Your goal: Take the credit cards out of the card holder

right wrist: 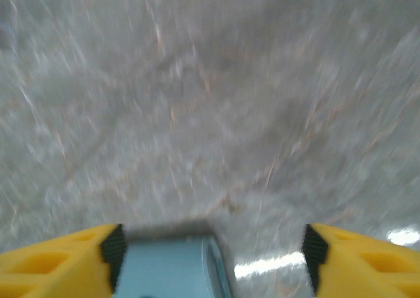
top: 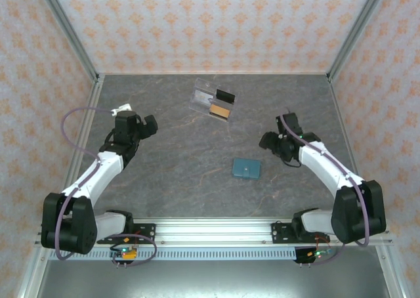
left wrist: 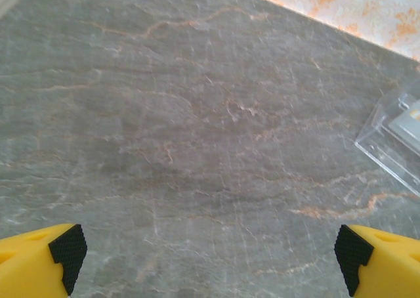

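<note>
The teal-blue card holder (top: pixel 246 168) lies flat and closed on the grey table, right of centre. In the right wrist view the card holder (right wrist: pixel 170 268) sits low between my spread yellow fingers, close to the left fingertip (right wrist: pixel 113 249). My right gripper (top: pixel 268 140) hovers open just up and right of it. My left gripper (top: pixel 151 123) stands open over bare table at the left, nothing between its fingers (left wrist: pixel 65 249). Two cards (top: pixel 222 105), one black and one orange-brown, lie by the clear plastic piece at the back.
A clear plastic piece (top: pixel 205 94) lies at the back centre of the table; its corner (left wrist: pixel 394 140) shows at the right edge of the left wrist view. Patterned walls enclose the table on three sides.
</note>
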Available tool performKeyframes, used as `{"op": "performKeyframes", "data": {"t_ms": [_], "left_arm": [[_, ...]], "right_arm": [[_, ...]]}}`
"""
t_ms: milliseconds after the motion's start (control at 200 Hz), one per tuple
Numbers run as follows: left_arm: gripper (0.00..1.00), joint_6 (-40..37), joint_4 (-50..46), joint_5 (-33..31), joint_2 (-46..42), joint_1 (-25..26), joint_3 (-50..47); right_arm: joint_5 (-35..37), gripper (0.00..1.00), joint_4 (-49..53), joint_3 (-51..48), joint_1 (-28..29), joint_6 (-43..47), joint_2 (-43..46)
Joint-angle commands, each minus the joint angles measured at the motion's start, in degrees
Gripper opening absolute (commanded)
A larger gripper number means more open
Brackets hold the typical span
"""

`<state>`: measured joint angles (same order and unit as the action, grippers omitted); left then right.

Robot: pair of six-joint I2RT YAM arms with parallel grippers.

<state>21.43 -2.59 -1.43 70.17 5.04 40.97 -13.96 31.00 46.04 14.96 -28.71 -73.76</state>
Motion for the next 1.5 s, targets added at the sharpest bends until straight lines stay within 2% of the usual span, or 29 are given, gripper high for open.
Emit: {"op": "performKeyframes", "data": {"t_ms": [0,150,425,631,791,936,1006,1091,1181,1296,1406,1491], "left_arm": [[1.00,1.6,-1.9,1.4,1.8,1.7,3.1],[1.00,1.5,-2.0,2.2,4.7,4.3,5.1],[0.98,3.7,-2.7,6.2,9.7,7.4,8.7],[0.94,6.3,-5.2,12.2,11.5,9.2,10.3],[0.91,8.0,-7.2,21.0,13.6,10.9,11.0],[0.87,8.4,-10.2,23.0,15.1,13.8,11.8],[0.82,7.3,-12.8,23.3,16.0,15.1,13.2],[0.80,5.4,-17.2,24.3,17.5,16.3,16.1],[0.78,4.4,-18.6,26.7,19.2,17.3,18.1],[0.74,5.3,-17.6,29.0,23.0,19.0,20.2],[0.65,7.1,-15.9,31.1,27.6,20.3,22.4],[0.64,7.7,-15.2,31.8,30.8,21.7,24.3]], "right_arm": [[-4.8,0.65,0.9,-3.1,2.0,-6.1,0.0],[-6.2,0.47,-2.6,-5.3,3.7,-7.6,-2.3],[-9.9,0.33,-7.2,-4.8,4.7,-5.6,-9.3],[-10.0,0.30,-8.3,2.2,8.9,-0.8,-17.5],[-10.4,0.27,-10.6,10.6,13.4,0.9,-27.0],[-8.8,0.28,-9.5,19.5,16.5,2.8,-32.8],[-5.1,0.29,-9.0,20.9,16.5,1.1,-31.8],[-0.5,0.38,-9.5,19.0,16.5,-0.1,-26.7],[1.4,0.43,-8.8,15.8,16.5,-0.8,-21.1],[-2.4,0.42,-8.7,11.2,16.5,-3.4,-17.1],[-8.3,0.38,-12.3,6.3,16.5,-8.0,-15.6],[-11.1,0.38,-15.7,3.5,16.7,-10.7,-15.4]]}}
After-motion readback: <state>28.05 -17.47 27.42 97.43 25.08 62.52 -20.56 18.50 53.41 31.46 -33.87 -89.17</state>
